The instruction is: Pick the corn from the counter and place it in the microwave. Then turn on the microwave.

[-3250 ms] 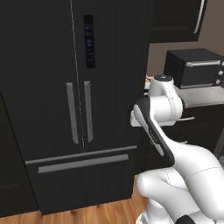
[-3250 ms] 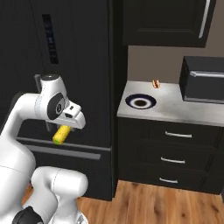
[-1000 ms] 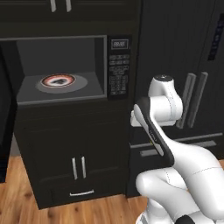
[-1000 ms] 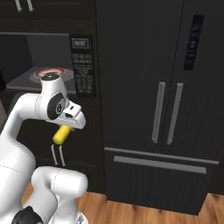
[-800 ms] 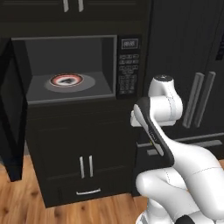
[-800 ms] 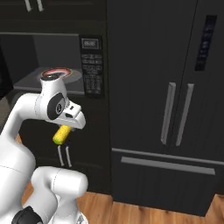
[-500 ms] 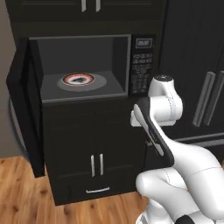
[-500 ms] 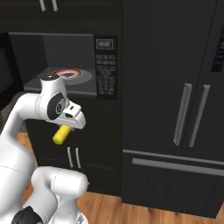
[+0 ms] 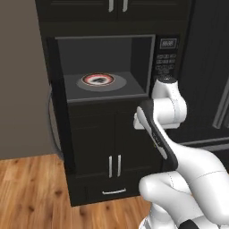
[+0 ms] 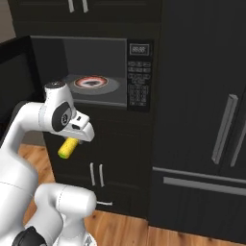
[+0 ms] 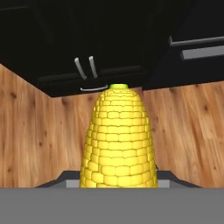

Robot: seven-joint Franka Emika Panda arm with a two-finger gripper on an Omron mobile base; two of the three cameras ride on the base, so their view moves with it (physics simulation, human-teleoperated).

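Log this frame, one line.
gripper: shut on corn | microwave: door open, plate bare | corn: not yet inside

A: How many of each?
B: 1 corn [image 11: 117,140], 1 microwave [image 9: 112,67] with 1 turntable plate [image 9: 98,80] and 1 keypad [image 10: 139,86].
A: And below it?
B: 2 cabinet doors [image 9: 112,134] with 2 vertical handles [image 9: 114,166], plus 1 drawer [image 9: 112,192]. 1 fridge [image 10: 206,120] too.
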